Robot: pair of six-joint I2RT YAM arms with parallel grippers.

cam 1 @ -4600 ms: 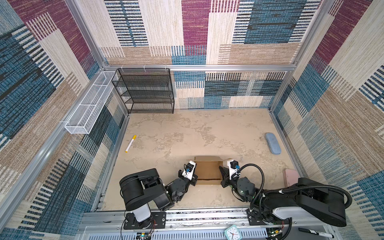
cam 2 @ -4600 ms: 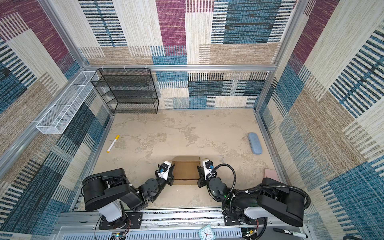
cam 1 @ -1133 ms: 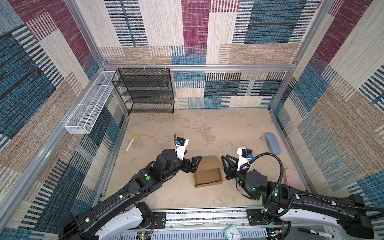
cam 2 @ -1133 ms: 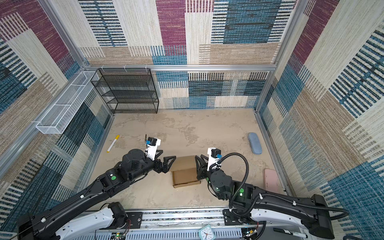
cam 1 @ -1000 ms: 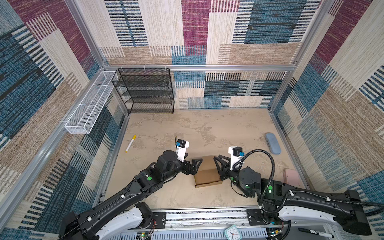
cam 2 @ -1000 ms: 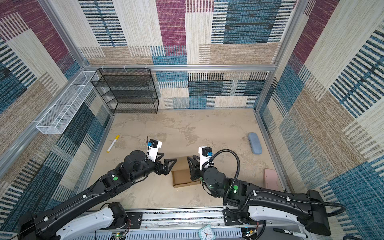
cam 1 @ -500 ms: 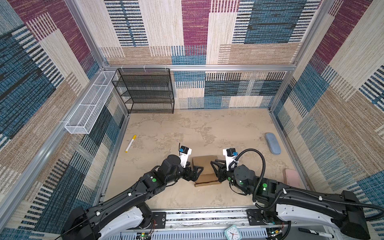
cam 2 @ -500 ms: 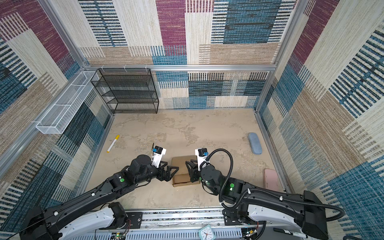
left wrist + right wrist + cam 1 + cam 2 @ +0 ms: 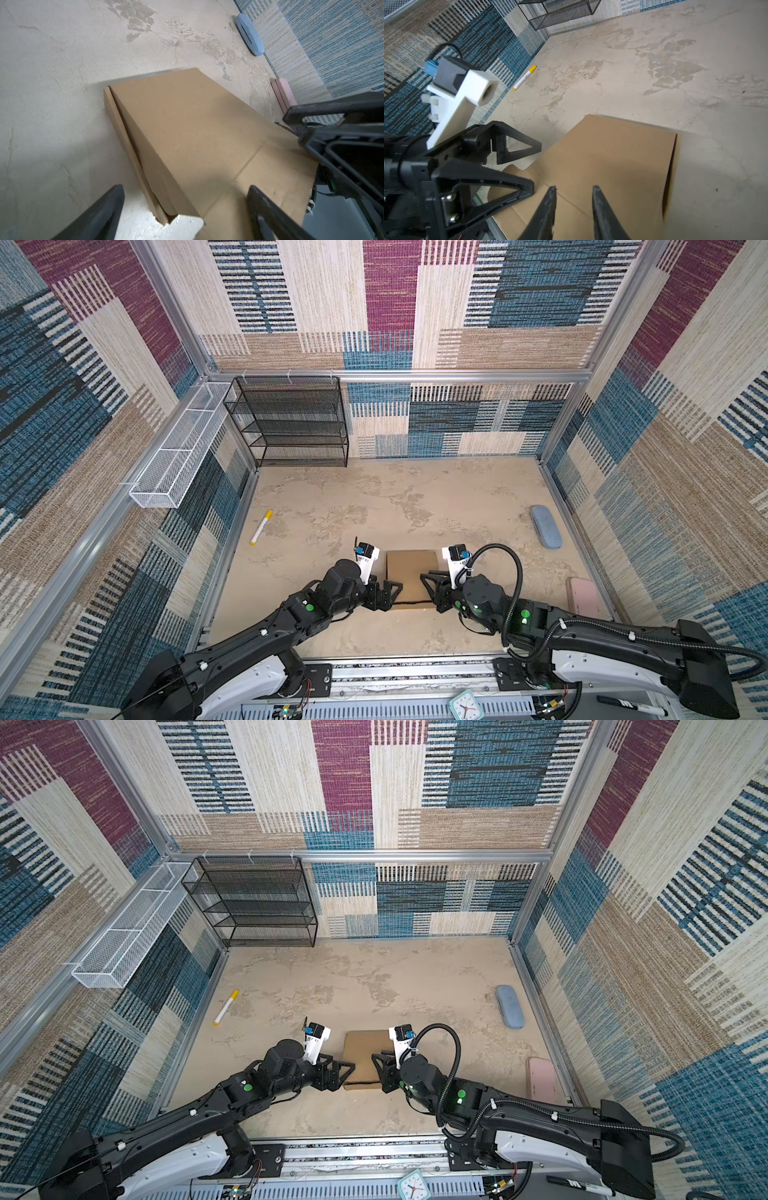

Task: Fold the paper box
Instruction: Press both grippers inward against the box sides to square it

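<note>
The paper box (image 9: 411, 578) lies flat on the table (image 9: 332, 506) near its front edge, between the 2 grippers, and I judge the step in hand is taking its near end for a fold. The left gripper (image 9: 394, 594) stands wide around the near left corner and the right gripper (image 9: 429, 590) is narrow and empty above the cardboard, so next the left jaws should probably close on the loose flap. The box is plain brown, 2 layers with a thin side gap.
</note>
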